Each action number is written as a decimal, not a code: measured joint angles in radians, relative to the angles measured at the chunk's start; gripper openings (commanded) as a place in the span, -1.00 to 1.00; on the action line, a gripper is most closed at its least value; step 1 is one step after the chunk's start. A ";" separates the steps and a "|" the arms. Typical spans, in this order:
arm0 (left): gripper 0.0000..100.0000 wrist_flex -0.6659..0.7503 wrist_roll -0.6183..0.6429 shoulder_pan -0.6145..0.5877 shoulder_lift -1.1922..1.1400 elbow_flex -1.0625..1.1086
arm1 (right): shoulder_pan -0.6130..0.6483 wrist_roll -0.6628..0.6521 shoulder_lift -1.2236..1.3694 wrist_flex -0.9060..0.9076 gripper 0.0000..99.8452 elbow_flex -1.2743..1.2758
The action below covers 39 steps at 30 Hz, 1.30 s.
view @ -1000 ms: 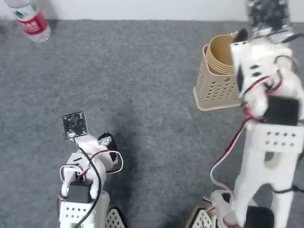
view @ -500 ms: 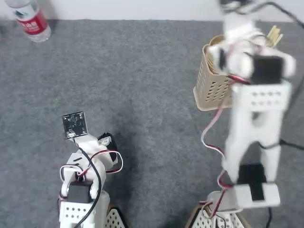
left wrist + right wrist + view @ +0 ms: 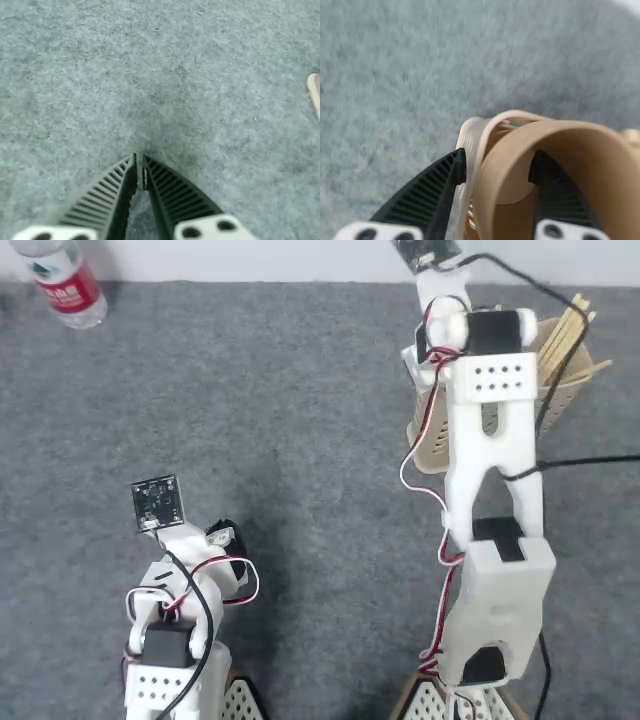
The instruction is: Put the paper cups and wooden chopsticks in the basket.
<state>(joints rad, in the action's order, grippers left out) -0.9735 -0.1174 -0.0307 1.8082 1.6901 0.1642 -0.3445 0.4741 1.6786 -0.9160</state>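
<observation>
**Right gripper open astride the cup rim, left gripper closed and empty**

The right gripper stands at a middling width, neither wide nor narrow. One of its ribbed fingers is outside the wall of the paper cups and the other is down inside the mouth, so the brown rim runs between them. The outer finger lies close against the pale rim of the basket. The wrist view does not show whether either finger presses on the cup wall. The cups sit inside the basket, directly under and in front of this gripper, and how many are nested there cannot be told.

In the high view the right arm stretches out over the basket and covers most of its opening. The wooden chopsticks stand in the basket on the far side of that arm. They lean outward, with their tips rising above the rim.

The left gripper has its fingers drawn together to a thin slit, with nothing between them. It points down at the grey bench, well apart from the basket, with its arm folded back near its base. A water bottle lies at the far edge of the bench, well away from both grippers.
</observation>
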 measured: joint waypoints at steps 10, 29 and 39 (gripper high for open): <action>-0.97 0.000 0.000 0.000 0.000 0.000 | 0.000 0.038 0.041 0.077 -0.99 -0.006; -0.97 0.000 0.000 0.000 0.000 0.000 | 0.292 0.578 -0.015 0.078 -0.99 -0.005; -0.97 0.000 0.000 0.000 0.000 0.000 | 0.321 0.690 -0.155 0.078 -0.99 -0.005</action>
<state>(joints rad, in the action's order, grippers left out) -0.9735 -0.1174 -0.0307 1.8082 1.6901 0.4849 0.3460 0.3191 1.7568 -0.9206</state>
